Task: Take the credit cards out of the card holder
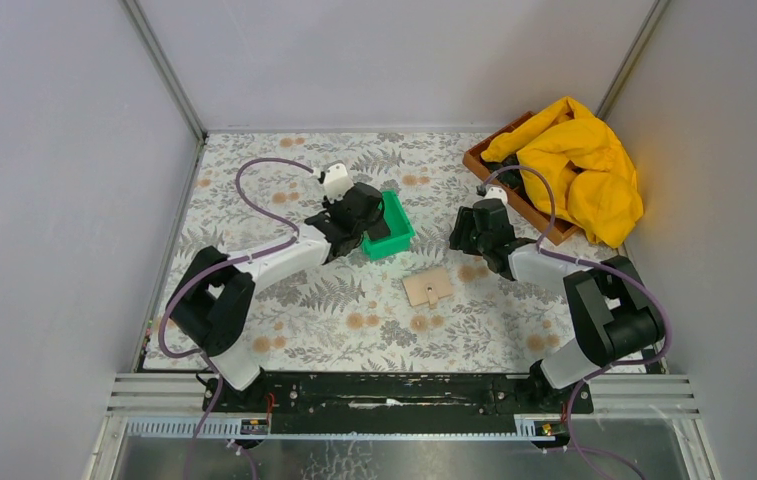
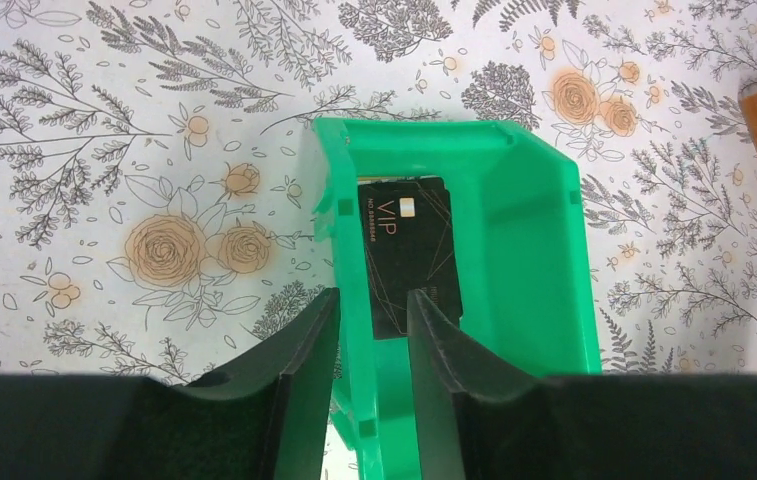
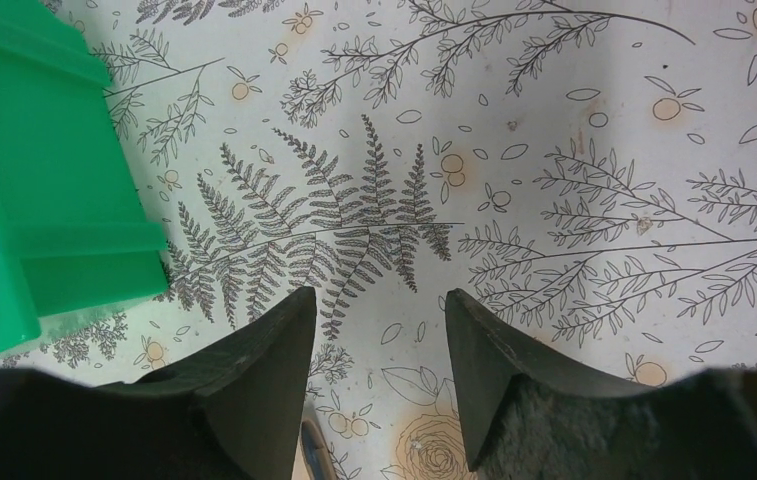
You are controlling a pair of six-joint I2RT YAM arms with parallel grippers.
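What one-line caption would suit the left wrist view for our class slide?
Left gripper, jaws parted, over a black VIP card resting inside the green bin on the floral table.

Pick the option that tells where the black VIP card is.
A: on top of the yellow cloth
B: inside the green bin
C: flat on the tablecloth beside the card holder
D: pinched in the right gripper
B: the left wrist view shows the black card inside the green bin, leaning against one wall, just beyond the left gripper.

Open gap between green bin, card holder
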